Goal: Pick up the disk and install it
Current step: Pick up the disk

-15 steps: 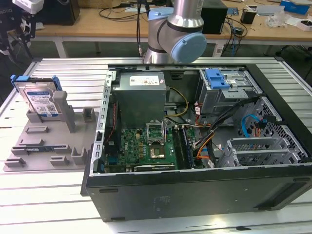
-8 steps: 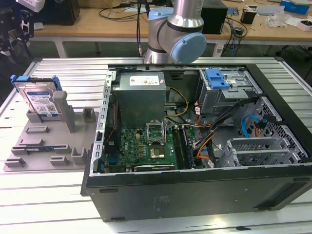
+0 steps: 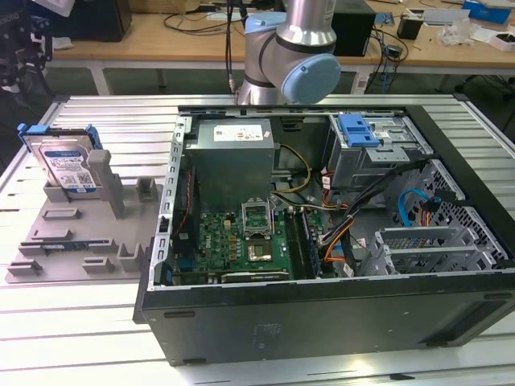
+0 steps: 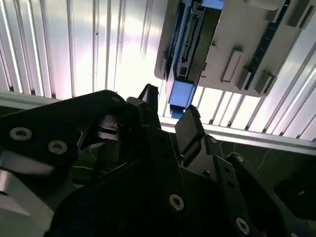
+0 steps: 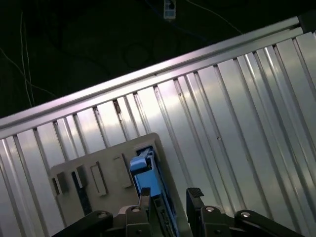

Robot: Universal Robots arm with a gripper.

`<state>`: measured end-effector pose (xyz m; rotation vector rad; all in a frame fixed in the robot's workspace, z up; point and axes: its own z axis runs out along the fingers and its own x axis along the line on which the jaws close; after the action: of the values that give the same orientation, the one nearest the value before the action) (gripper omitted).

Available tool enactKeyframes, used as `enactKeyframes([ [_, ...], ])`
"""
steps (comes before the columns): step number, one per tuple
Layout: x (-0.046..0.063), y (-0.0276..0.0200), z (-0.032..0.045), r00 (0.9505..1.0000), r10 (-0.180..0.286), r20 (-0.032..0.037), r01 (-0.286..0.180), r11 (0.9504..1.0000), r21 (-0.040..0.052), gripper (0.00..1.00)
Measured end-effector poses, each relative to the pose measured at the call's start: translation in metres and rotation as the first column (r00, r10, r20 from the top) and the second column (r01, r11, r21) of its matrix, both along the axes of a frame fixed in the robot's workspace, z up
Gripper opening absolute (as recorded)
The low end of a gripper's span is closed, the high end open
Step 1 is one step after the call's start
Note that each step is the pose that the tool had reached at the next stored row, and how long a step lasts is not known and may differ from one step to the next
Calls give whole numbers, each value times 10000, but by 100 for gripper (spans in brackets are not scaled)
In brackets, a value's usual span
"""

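- Currently the tool (image 5: 169, 196) is part open and has hold of nothing; in both wrist views its two black fingers (image 4: 190, 129) stand a little apart.
- In the first wrist view the disk (image 5: 148, 183) lies below the tool, and its blue-framed edge runs in line with the gap between the fingers. I cannot tell whether either finger touches it.
- In the second wrist view a blue tab (image 4: 180, 94) at the end of the disk sits just beyond the fingertips.
- Exterior view: the disk (image 3: 68, 165) stands on its edge in a slot of a grey holder (image 3: 88, 241), at the holder's 11 o'clock corner. Its white-and-blue label faces the camera, and a blue bracket frames it.
- A grey post (image 3: 100, 165) of the holder rises just in front of the disk, at its 3 o'clock side.
- The holder rests on a ribbed metal surface (image 3: 80, 338), at about 9 o'clock from an open computer case (image 3: 322, 322).
- Inside the case there is a grey power supply (image 3: 233, 157) at 11 o'clock, a green circuit board (image 3: 249, 237) just below it, and a blue carrier (image 3: 358, 129) at 1 o'clock.
- The arm (image 3: 294, 48) rises behind the case at 12 o'clock.
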<state>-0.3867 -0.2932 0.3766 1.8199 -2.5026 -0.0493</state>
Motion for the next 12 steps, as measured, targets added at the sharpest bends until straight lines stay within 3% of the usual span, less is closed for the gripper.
enactKeyframes([
  [5, 0, 0, -1, 9947, 1028, 5, -1028, 9947, -28, 42],
  [12, 0, 0, -2, 9914, 1305, 6, -1305, 9914, -65, 42],
])
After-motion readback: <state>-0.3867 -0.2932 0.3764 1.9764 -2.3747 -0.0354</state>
